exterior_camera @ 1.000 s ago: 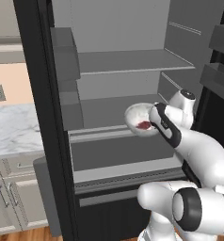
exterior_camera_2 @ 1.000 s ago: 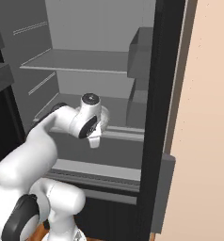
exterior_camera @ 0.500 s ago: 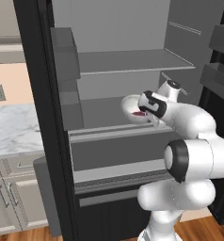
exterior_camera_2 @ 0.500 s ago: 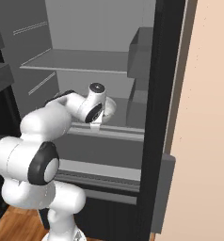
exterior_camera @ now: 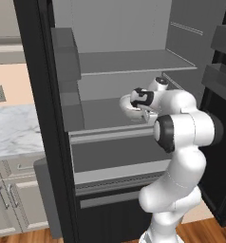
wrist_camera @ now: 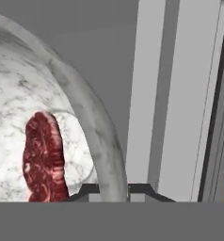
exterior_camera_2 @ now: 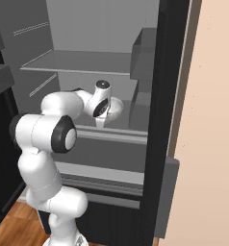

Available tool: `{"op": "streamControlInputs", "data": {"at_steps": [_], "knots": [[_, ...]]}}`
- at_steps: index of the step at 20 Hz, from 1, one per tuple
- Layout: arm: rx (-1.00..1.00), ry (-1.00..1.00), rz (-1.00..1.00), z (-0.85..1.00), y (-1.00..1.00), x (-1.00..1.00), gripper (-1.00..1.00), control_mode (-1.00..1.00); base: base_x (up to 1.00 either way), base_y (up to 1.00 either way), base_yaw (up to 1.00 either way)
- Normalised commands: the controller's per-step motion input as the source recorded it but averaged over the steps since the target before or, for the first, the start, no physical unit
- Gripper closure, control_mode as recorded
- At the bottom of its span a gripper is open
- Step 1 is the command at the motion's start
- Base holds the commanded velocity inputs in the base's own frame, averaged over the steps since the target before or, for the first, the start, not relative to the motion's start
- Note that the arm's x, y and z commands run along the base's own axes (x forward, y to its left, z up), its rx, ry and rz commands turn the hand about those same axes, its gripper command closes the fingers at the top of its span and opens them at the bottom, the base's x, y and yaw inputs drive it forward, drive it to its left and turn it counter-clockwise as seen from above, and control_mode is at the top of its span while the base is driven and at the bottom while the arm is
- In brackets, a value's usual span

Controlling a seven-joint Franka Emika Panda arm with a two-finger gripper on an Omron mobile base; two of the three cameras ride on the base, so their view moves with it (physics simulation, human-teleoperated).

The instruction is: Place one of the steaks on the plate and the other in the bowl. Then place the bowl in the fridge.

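- My gripper (wrist_camera: 113, 190) pinches the thin rim of the bowl (wrist_camera: 48, 108), one finger on each side of it
- A steak (wrist_camera: 44, 157) lies inside the bowl
- The bowl (exterior_camera: 130, 105) sits inside the open fridge (exterior_camera: 115, 61), seemingly resting on its middle shelf (exterior_camera: 103, 115), though contact is unclear

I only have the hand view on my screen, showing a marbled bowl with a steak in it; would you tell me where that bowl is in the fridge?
Observer: The bowl is over the fridge's middle shelf, below the upper shelf.
Operator: Thanks. Is the end effector gripping it?
Observer: Yes, the end effector is shut on the bowl's rim, on its door-opening side.
Operator: Is the bowl resting on the shelf?
Observer: It sits low at the shelf, but I cannot tell whether it touches.
Operator: Which door is open?
Observer: Both doors stand open, bins visible on each.
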Motion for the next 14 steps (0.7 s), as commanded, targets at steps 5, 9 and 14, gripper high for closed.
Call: {"op": "streamControlInputs", "data": {"at_steps": [5, 9, 14], "knots": [[0.00, -0.03, -0.04, -0.61, 0.00, 0.49, 1.00, -1.00, 0.00, 0.00, 0.00], [0.03, -0.16, 0.00, -0.38, 0.01, 0.07, 1.00, -1.00, 0.00, 0.00, 0.00], [0.00, -0.08, 0.00, -0.09, 0.10, 0.07, -1.00, -1.00, 0.00, 0.00, 0.00]]}}
